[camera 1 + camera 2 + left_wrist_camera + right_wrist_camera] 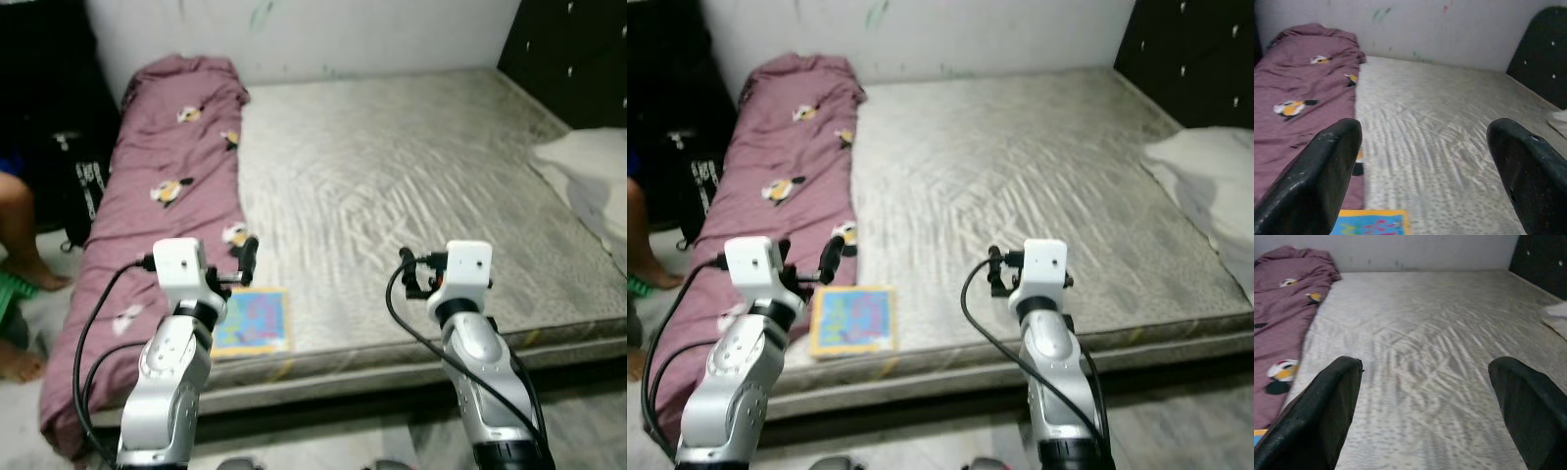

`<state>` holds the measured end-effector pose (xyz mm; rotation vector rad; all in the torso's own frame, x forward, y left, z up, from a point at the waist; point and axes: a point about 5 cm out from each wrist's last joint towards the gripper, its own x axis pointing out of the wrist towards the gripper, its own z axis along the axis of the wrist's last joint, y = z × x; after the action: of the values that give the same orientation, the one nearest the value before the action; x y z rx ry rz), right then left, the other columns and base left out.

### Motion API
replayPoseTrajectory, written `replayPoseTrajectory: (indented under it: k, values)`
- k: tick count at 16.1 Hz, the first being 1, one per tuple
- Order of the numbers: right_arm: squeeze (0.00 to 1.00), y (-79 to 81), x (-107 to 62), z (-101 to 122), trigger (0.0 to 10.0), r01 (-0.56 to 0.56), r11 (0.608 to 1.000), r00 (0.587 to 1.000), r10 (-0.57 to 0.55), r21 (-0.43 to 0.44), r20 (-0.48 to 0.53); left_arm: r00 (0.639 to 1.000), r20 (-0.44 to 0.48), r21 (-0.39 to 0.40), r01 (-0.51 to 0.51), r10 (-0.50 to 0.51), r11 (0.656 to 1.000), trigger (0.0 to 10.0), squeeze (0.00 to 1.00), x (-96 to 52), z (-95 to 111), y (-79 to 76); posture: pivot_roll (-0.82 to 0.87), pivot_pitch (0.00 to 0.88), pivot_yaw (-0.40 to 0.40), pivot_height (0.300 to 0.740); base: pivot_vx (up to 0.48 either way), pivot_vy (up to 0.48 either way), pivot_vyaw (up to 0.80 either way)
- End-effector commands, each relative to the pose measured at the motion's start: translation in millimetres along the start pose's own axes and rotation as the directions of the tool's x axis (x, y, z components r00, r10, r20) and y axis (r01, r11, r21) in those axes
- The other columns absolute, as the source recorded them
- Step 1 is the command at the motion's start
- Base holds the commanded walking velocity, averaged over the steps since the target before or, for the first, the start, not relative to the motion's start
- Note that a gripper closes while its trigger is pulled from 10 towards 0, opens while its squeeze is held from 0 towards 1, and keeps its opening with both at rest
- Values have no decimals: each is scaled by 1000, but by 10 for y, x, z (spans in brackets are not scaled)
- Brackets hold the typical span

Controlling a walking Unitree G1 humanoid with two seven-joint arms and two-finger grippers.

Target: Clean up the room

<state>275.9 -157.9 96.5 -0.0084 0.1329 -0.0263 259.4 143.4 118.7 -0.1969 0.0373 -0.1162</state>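
A bare grey mattress (392,196) fills the scene. A mauve blanket (167,186) with small printed figures lies bunched along the robot's left edge of it and hangs over the side. 1 colourful picture book (253,320) lies flat at the near edge, just beside the blanket.

The left gripper (1425,161) is raised above the near edge, fingers spread wide and holding nothing; the book sits just below and ahead of it. The right gripper (1425,396) is likewise wide apart over bare mattress, well apart from the book. A white pillow (588,176) rests at the right side, by the dark headboard (573,54).
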Motion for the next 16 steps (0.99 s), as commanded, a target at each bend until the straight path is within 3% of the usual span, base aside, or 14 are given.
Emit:
replayPoseTrajectory:
  k: [1,13,16]
  values:
    - [0,80,17,52,10000,-30,999,999,30,11,17,1000,4,19,-30,29,999,10000,0,-28,17,94,-34,16,13,740,0,480,0]
    - [0,92,54,68,10000,-34,999,999,34,16,15,997,29,65,-67,65,996,10000,0,-4,75,124,-30,46,14,740,0,480,0]
    - [0,101,65,118,10000,-38,999,999,38,17,31,992,73,106,-108,101,988,10000,0,13,164,137,-38,87,22,740,0,105,0]
